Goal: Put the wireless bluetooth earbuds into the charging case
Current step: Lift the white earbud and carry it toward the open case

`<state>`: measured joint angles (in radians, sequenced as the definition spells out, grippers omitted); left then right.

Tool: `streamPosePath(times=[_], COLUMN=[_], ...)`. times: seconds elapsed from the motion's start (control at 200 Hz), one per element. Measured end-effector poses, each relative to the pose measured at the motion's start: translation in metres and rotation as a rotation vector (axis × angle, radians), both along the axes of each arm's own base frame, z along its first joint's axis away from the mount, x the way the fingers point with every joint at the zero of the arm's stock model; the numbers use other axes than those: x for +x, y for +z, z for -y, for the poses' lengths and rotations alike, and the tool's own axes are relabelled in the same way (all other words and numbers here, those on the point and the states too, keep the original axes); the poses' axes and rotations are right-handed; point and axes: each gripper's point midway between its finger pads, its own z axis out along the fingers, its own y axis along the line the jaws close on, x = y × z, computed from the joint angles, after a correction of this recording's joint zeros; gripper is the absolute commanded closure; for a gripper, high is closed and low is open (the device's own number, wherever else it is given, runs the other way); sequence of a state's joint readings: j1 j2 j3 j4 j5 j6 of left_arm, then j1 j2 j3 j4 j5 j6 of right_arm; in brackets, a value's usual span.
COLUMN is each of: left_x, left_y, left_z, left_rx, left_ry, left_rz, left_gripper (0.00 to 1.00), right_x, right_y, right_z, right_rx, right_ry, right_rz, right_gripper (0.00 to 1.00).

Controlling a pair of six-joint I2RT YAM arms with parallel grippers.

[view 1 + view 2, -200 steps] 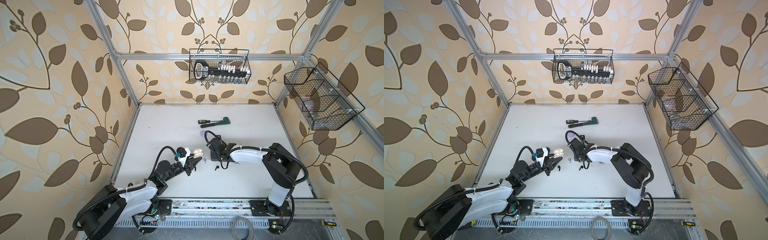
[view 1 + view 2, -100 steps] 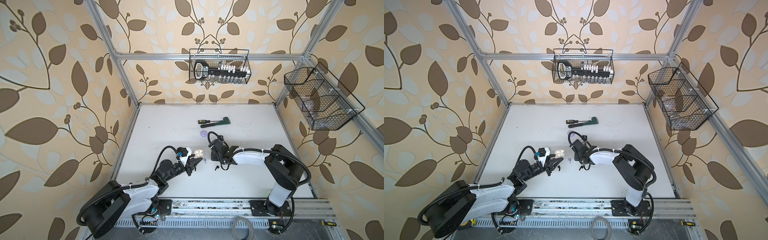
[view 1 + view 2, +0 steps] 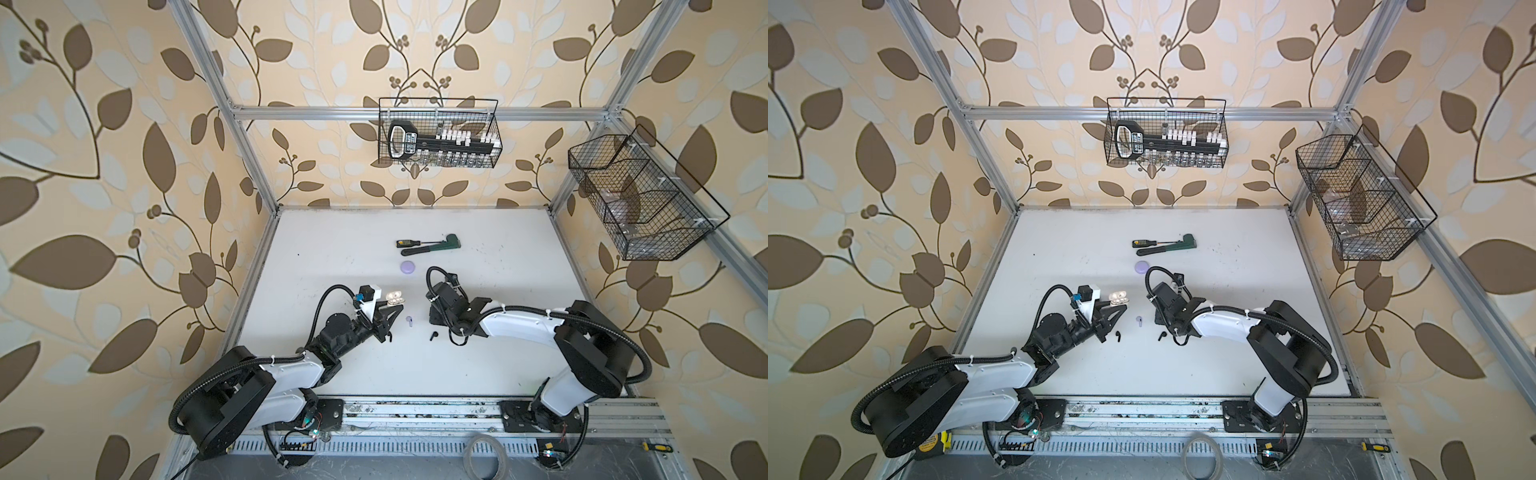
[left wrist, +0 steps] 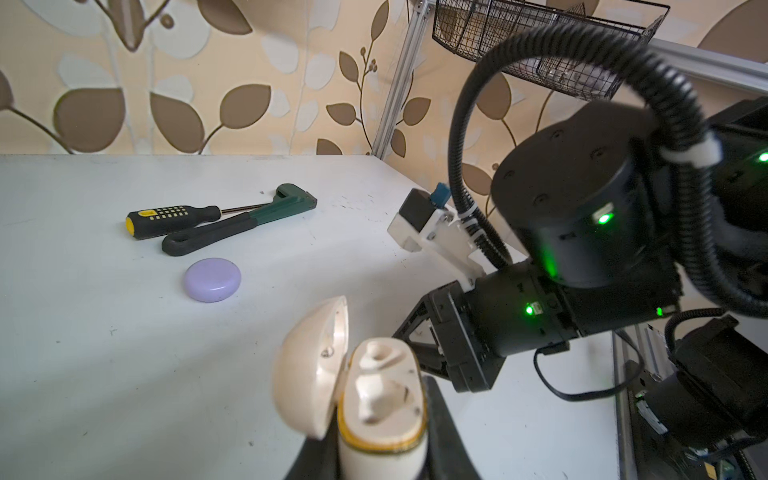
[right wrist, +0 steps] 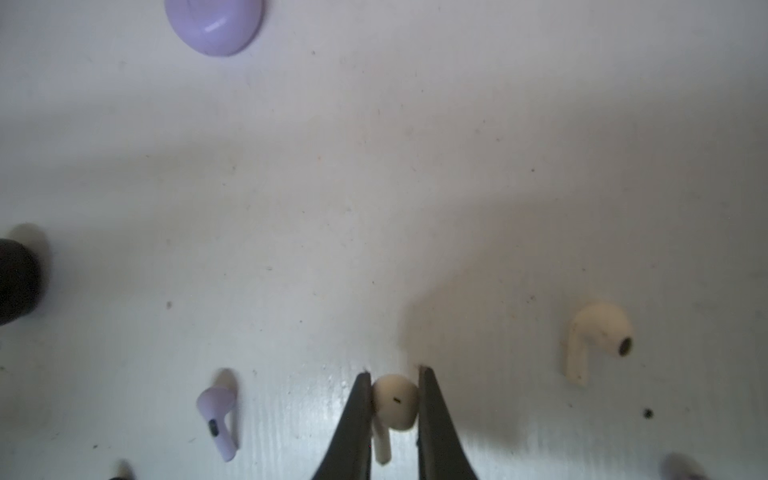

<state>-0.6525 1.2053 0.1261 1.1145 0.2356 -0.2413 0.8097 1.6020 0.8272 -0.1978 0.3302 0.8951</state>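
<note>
My left gripper [image 4: 380,461] is shut on a cream charging case [image 4: 382,395], held upright with its lid [image 4: 311,365] swung open; in both top views the case [image 3: 395,296] [image 3: 1118,296] sits left of centre. In the right wrist view my right gripper [image 5: 394,374] is shut on the head of a white earbud [image 5: 395,401] just above the table. A second white earbud [image 5: 594,332] and a lavender earbud [image 5: 218,409] lie on either side of it. Between the arms lie the lavender earbud [image 3: 409,320] and a black earbud [image 3: 433,335]. A top view shows another black earbud [image 3: 1118,335] by the left gripper.
A closed round lavender case [image 3: 407,266] lies behind the grippers. Further back are a screwdriver [image 3: 409,242] and a green wrench [image 3: 436,245]. Wire baskets hang on the back wall [image 3: 438,133] and the right wall [image 3: 640,199]. The right arm's wrist [image 4: 582,199] is close to the held case.
The right gripper's jaws have closed onto the white earbud, and its wrist has shifted slightly to the right. The left arm and the case have hardly moved.
</note>
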Motion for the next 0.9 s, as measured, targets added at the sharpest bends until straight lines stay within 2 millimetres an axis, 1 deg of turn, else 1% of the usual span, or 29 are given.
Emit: streamPosePath(times=[0.125, 0.29, 0.38, 0.645, 0.79, 0.9], left_x=[0.001, 0.0, -0.001, -0.007, -0.009, -0.011], left_y=[0.002, -0.003, -0.004, -0.009, -0.004, -0.002], left_z=[0.004, 0.012, 0.018, 0.029, 0.032, 0.034], left_rx=[-0.009, -0.011, -0.016, -0.045, -0.06, -0.067], left_ry=[-0.017, -0.055, -0.09, -0.162, -0.185, -0.203], left_rz=[-0.006, -0.036, -0.045, -0.072, -0.058, -0.05], left_gripper=[1.0, 1.0, 1.0, 1.0, 1.0, 1.0], right_x=[-0.001, -0.006, -0.009, -0.018, -0.022, -0.026], right_y=[0.02, 0.034, 0.045, 0.092, 0.113, 0.131], right_z=[0.0, 0.003, 0.001, -0.011, -0.013, -0.019], right_rx=[0.033, 0.057, 0.073, 0.159, 0.194, 0.238], right_ry=[-0.007, -0.021, -0.023, -0.025, -0.035, -0.033], right_rz=[0.049, 0.093, 0.123, 0.252, 0.314, 0.364], right_gripper=[0.86, 0.87, 0.86, 0.87, 0.88, 0.9])
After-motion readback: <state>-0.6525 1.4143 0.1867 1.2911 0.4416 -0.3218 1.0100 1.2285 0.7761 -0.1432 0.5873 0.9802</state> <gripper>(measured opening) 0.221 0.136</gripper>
